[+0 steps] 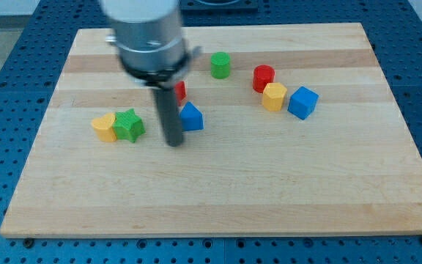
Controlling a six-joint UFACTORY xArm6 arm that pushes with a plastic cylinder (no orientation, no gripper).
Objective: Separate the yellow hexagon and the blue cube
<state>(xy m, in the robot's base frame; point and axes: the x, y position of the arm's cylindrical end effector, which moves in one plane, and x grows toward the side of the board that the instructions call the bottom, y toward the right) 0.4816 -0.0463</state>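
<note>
At three o'clock on the board, the yellow hexagon (274,97) touches the blue cube (302,102); the tip (174,144), a bare rod grasping nothing, sits well apart at nine o'clock; it should wedge between them.

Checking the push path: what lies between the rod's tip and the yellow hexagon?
In the camera view, a blue block sits just right of my tip; beyond it the wooden board is bare up to the yellow hexagon, which touches the blue cube.
</note>
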